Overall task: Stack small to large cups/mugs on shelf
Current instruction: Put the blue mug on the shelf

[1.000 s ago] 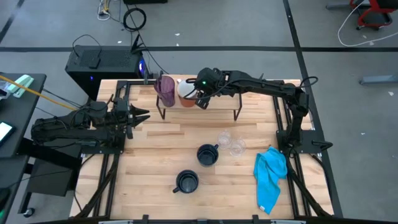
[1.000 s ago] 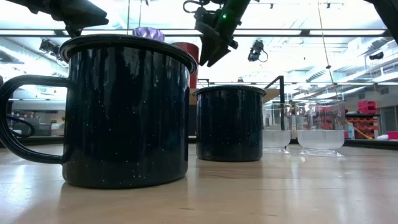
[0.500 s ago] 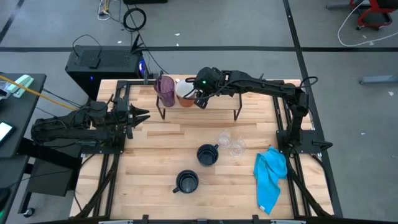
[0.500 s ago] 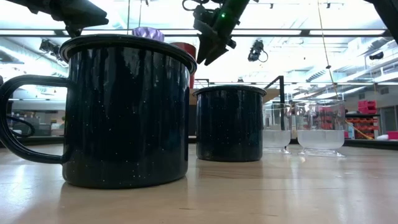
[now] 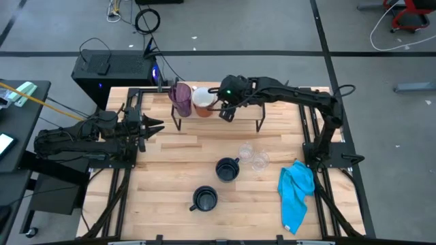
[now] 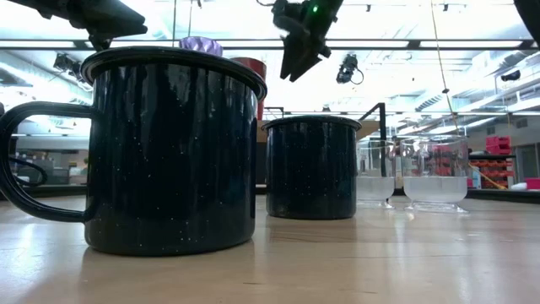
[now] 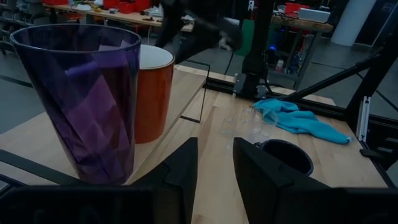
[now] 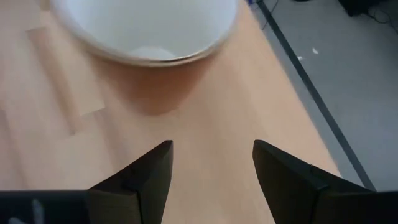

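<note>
Just beside the white-and-orange mug [image 5: 203,101] on the shelf [image 5: 245,109], right gripper [image 5: 227,113] hovers with fingers spread, empty; purple tumbler [image 5: 181,98] stands beyond the mug; left gripper [image 5: 154,127] waits parted

- The shelf [image 5: 238,117] stands at the far side of the desk [image 5: 170,170].
- The purple tumbler [image 5: 181,99] and the white-and-orange mug [image 5: 203,101] sit side by side on the shelf's left end.
- The right tool [image 5: 227,113] hovers over the shelf, just beside the white-and-orange mug.
- The left tool [image 5: 154,126] rests near the desk's left edge.
- Two dark navy mugs [image 5: 227,169] [image 5: 204,199] stand on the desk, near two clear glasses [image 5: 245,151] [image 5: 259,161].
- A blue cloth [image 5: 296,192] lies at the right.
</note>
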Robot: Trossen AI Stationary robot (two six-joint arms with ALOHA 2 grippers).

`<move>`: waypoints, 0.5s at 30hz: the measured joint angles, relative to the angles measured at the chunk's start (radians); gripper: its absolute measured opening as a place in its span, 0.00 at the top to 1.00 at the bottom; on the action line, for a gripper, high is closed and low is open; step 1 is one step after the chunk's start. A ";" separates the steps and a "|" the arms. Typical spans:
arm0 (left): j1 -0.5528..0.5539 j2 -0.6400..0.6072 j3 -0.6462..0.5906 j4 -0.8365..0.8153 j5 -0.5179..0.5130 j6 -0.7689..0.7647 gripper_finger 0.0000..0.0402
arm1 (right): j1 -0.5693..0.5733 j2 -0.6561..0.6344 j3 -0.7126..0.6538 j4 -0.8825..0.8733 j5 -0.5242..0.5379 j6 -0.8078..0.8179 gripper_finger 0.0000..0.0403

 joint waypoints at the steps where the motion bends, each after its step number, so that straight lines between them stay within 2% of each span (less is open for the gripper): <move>1: 0.000 0.000 0.000 0.000 0.000 0.000 0.73 | 0.010 -0.009 0.000 -0.009 -0.017 0.000 0.43; 7: 0.000 0.000 0.000 0.000 0.000 0.000 0.73 | 0.109 -0.017 0.001 -0.022 -0.152 0.010 0.43; 15: 0.000 0.000 0.000 -0.019 0.000 -0.008 0.73 | 0.289 0.028 0.000 -0.035 -0.163 0.019 0.43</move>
